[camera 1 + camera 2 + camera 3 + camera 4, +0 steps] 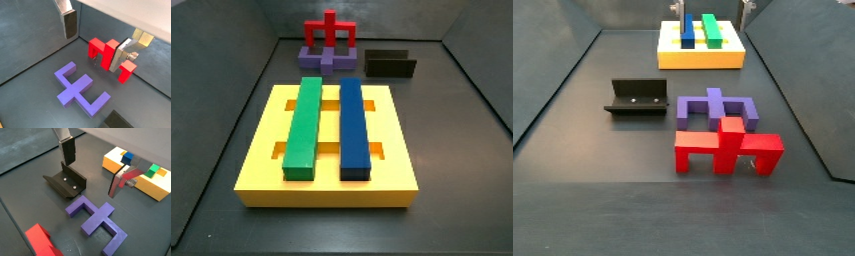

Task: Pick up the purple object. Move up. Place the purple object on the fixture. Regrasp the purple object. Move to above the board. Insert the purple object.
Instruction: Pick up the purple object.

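A dark grey worktop with low walls carries everything here. The purple object (716, 105) lies flat on it, post and legs spread sideways, between the red piece (727, 147) at its 6 o'clock in a side view and the board (702, 45) far off at 12 o'clock; the fixture (637, 98) stands near it at 9 o'clock. The board carries a green bar (303, 127) and a blue bar (353, 128). The hand (93, 163) hovers above the purple object, wide open and holding nothing, its fingers (69, 24) well apart. Picking up is the step at hand: I judge it best to descend straight, centring the jaws across one narrow limb of the piece, and close squarely without nudging the red piece or fixture.
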